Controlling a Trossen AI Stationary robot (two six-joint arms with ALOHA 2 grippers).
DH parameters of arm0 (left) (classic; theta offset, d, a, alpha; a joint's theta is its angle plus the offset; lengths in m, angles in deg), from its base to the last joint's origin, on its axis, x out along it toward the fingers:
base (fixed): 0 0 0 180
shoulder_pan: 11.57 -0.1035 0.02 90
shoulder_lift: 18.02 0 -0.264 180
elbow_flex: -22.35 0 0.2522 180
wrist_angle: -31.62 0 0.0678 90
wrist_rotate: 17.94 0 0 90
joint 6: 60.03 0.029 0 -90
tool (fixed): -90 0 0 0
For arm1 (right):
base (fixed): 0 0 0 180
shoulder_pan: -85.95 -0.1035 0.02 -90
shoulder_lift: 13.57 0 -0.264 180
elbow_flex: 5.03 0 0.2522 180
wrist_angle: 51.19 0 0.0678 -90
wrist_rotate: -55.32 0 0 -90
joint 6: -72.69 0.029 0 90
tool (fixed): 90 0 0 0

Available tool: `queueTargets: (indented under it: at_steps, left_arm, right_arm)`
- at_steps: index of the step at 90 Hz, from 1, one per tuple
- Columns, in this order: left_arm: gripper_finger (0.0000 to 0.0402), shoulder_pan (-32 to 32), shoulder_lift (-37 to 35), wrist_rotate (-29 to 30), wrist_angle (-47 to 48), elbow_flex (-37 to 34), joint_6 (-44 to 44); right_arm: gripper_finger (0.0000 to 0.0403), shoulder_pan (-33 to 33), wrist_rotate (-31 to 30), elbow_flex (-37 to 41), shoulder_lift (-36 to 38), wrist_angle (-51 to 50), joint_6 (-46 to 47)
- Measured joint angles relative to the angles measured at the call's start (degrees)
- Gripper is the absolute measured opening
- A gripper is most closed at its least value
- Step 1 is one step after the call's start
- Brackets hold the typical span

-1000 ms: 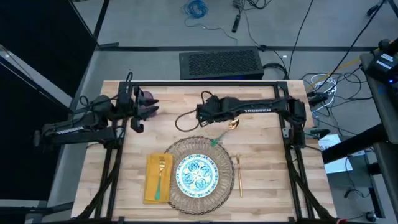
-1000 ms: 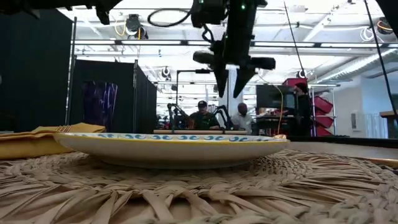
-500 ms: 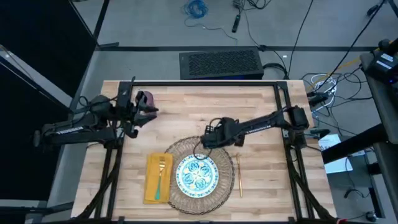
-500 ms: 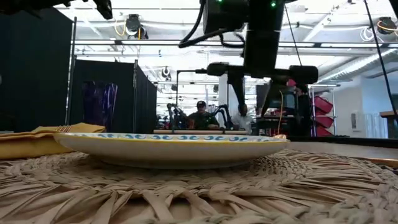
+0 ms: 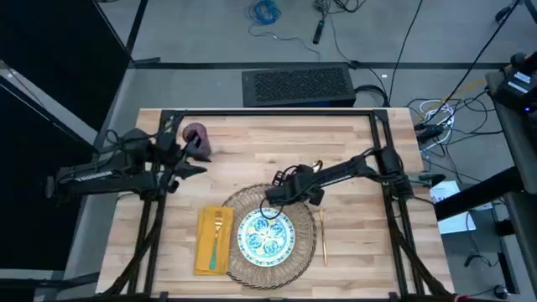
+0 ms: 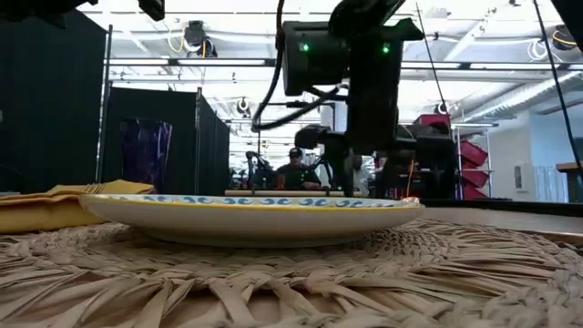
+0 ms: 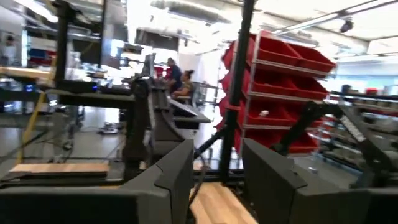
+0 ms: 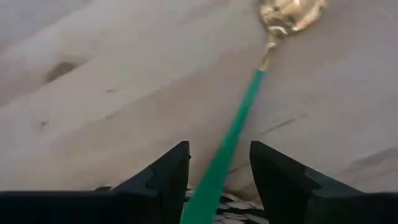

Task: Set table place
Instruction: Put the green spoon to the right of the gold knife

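A robotics lab or workshop: red parts bins (image 7: pixel 283 93) on shelving, ceiling strip lights (image 6: pixel 228 64), floor cables (image 5: pixel 264 12).

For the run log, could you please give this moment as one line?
right pincer: open astride spoon handle, at mat far edge | left pincer: open, near purple cup | fork on napkin

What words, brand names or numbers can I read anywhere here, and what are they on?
None can be read for certain.
Left arm: white lettering, too small to read.
Plate: a teal pattern only, no words.
Red bins in the room behind: any labels are blurred.
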Motion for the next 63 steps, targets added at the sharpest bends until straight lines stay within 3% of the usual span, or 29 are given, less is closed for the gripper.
queueTargets:
  at_steps: [33,63]
  left_arm:
    - [0.0121,-0.01,-1.58,-2.11,0.44,0.0,-0.39]
    - [0.0121,-0.01,-1.64,-2.11,0.44,0.0,-0.39]
  right_arm:
    - [0.0155,1.28,-0.1,0.73,0.0,-2.54,3.33]
    - [0.0155,3.72,1.07,5.29,0.41,4.54,3.46]
